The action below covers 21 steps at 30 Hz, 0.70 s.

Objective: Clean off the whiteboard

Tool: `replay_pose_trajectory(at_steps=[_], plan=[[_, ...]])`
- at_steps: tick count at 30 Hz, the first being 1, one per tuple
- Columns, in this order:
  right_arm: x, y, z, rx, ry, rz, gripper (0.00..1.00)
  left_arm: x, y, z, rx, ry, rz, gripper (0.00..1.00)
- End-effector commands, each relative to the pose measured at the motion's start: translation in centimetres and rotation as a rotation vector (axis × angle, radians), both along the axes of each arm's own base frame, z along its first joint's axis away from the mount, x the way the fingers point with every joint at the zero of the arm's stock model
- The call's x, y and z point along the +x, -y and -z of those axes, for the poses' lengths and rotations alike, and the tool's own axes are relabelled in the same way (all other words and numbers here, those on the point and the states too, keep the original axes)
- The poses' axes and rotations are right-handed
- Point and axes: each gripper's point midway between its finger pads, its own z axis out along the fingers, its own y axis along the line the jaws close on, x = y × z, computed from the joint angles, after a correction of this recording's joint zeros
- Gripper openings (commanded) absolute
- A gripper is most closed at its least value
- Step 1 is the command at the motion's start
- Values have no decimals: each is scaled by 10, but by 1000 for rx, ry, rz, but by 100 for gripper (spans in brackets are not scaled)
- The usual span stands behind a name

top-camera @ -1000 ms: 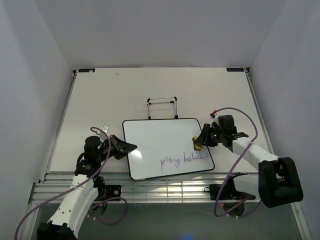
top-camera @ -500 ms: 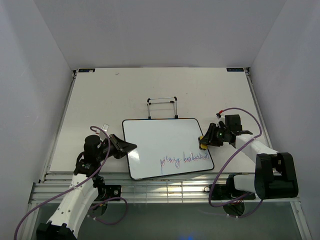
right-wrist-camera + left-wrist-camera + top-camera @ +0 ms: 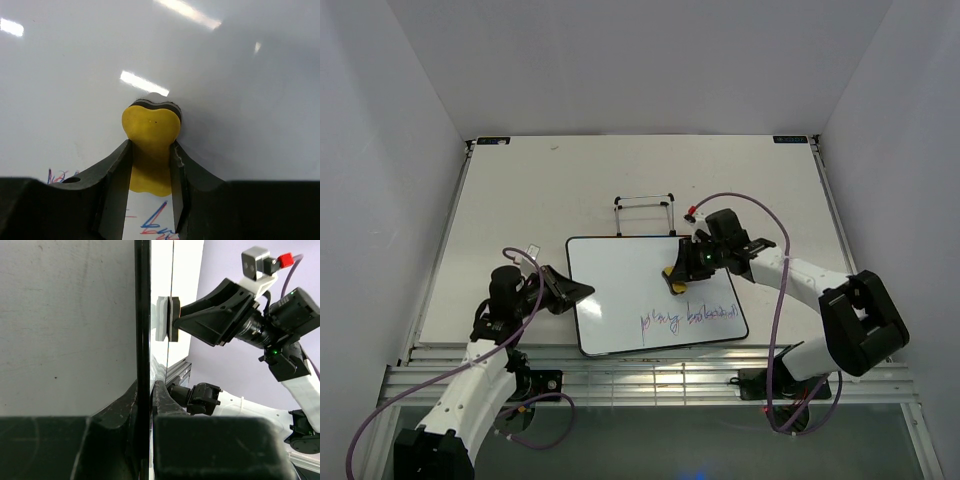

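The whiteboard (image 3: 625, 275) is held at a tilt over the table (image 3: 550, 190) in the lower middle of the top view, its far edge just below the wire stand (image 3: 645, 214). The left gripper (image 3: 582, 293) pinches the board's left edge, fingers pressed onto the black frame. The right gripper (image 3: 678, 277) pinches a yellow eraser (image 3: 150, 131) set on the board's upper right part, above the handwriting (image 3: 688, 318) near the lower edge. Bare white board spreads to the eraser's left.

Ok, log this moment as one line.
left fingers: shut on whiteboard edge | right fingers: shut on yellow eraser, pad against whiteboard, off the handwriting | handwriting: not yet erased
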Motion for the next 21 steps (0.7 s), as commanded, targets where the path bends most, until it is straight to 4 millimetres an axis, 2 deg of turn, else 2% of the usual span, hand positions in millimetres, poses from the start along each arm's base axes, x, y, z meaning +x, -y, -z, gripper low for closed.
replay_pose_trajectory(at_steps=[1,3,4,7,8,9,11,12,13,15,19,21], plan=[[8,-8,8,-36,-20,17,12,5,-9,9,72,10,-44,0],[15,8,20,-65,-39,56,12,7,-13,6,82,20,-69,0],[10,18,33,-79,-76,70,12,6,-14,7,90,8,-79,0],[14,53,50,-106,-110,149,12,9,-20,5,114,10,-121,0],[6,66,60,-122,-138,178,12,9,-21,5,114,5,-130,0],[9,85,64,-127,-152,231,12,11,-24,4,121,6,-149,0],[1,105,70,-128,-172,285,12,11,-26,6,127,-6,-165,0],[5,121,71,-131,-175,341,12,12,-28,7,133,-12,-178,0],[3,129,70,-136,-167,356,12,12,-29,7,136,-15,-186,0],[1,137,71,-136,-173,379,12,12,-30,10,140,-24,-195,0],[-3,125,57,-59,-155,329,11,11,-28,13,129,-30,-186,0],[-3,109,44,-24,-113,285,11,10,-26,17,122,-43,-176,0]])
